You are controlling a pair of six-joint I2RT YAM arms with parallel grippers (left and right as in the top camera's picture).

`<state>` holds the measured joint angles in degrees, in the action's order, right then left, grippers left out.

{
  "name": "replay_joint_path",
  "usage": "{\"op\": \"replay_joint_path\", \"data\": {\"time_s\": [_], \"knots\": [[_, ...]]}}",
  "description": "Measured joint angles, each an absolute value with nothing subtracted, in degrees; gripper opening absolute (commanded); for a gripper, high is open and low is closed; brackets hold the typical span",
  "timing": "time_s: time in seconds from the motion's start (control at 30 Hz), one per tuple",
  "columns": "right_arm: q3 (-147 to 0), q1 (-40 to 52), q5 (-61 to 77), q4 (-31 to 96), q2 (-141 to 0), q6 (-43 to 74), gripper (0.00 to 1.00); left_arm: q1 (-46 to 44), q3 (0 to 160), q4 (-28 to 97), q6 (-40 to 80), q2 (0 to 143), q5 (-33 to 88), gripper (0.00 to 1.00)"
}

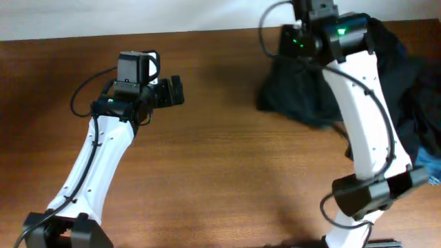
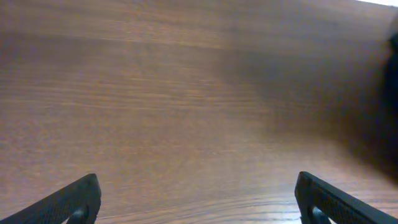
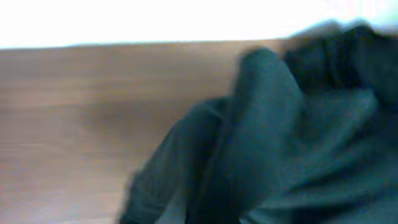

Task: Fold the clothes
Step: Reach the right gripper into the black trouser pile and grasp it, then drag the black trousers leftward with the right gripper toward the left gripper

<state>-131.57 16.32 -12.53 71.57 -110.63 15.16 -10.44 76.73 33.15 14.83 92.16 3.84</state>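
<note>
Mostly the trouble sat at the far right of the desk (image 1: 220, 158), where the clothes (image 1: 303, 96) lay heaped, dark, w/ blue denim (image 1: 431, 167) at the frame edge. Risk: the right end effector (image 1: 306, 27) was clamped fully, prob. on just a thin pinch of dark cloth. That could slip out, or drag the whole heap off the desk edge. The left end effector (image 1: 176, 91) hovered wide open, holding nothing, well apart from the heap, so no help spreading. Hard to make out: right fingers unseen, wrist view blurred, so grip unconfirmed. The heap ran out of frame; separate garments couldn't be told apart.
</note>
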Motion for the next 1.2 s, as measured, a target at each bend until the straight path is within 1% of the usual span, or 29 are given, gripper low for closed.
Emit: {"op": "replay_joint_path", "data": {"time_s": [0.17,0.43,0.63,0.9,0.93,0.97,1.03,1.1,1.13,1.2], "knots": [[-134.2,24.4,-12.6,66.4,-110.2,14.7,0.04,-6.6,76.7,33.3,14.8,90.6,3.8,0.99],[-134.1,32.8,-12.6,53.7,-113.6,15.2,0.04,0.7,77.5,35.2,14.8,78.1,3.4,1.00],[-134.1,37.8,-12.6,44.9,-119.5,16.3,0.04,1.3,78.3,38.1,14.8,75.3,3.4,0.99],[-134.3,41.9,-12.7,40.0,-121.8,16.5,0.04,1.3,78.3,40.8,14.8,75.5,2.2,0.99],[-134.3,42.0,-12.7,39.9,-121.8,16.5,0.11,1.3,78.3,40.8,14.8,75.5,2.1,0.99],[-134.4,42.0,-12.7,39.9,-121.8,16.6,0.26,1.3,78.3,40.8,14.8,75.5,1.9,0.99],[-134.5,42.0,-13.4,40.0,-121.8,16.5,0.65,1.3,78.3,40.8,14.8,75.5,1.8,0.99],[-134.8,42.0,-15.0,40.4,-121.8,16.7,0.96,1.3,78.3,40.9,14.8,75.5,1.7,0.99],[-135.2,41.9,-16.2,40.8,-121.8,16.6,0.99,1.3,78.3,41.0,14.8,75.5,1.5,0.99],[-135.9,41.8,-18.2,41.8,-121.7,16.3,0.99,1.3,78.3,41.0,14.8,75.5,1.2,1.00]]}}
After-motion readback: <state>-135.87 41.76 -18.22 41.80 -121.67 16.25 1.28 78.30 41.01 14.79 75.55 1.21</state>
